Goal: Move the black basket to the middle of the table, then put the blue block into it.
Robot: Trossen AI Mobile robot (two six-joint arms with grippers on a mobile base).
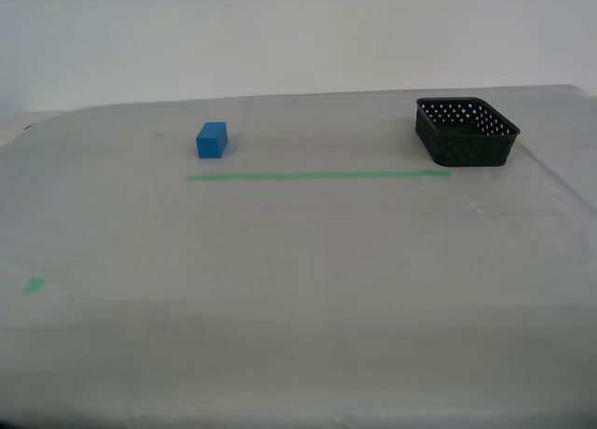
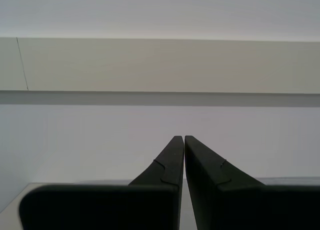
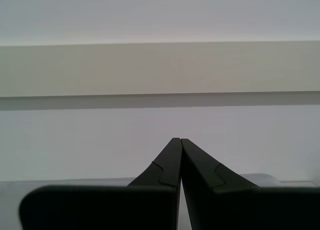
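Observation:
The black basket (image 1: 466, 131) stands upright near the far edge of the table (image 1: 298, 289), toward the exterior view's right, and looks empty. The blue block (image 1: 212, 140) rests on the table toward the exterior view's left, just beyond the long green tape line (image 1: 317, 175). Neither arm shows in the exterior view. My first gripper (image 3: 179, 140) is shut with nothing between its fingers and faces a pale wall. My second gripper (image 2: 183, 137) is likewise shut on nothing, its tips together, pointing at the same wall. Neither wrist view shows the basket or the block.
Small green tape bits lie on the table, one (image 1: 34, 284) near the exterior view's left edge and a fainter one (image 1: 158, 135) beside the block. A white wall (image 1: 298, 37) rises behind the table's far edge.

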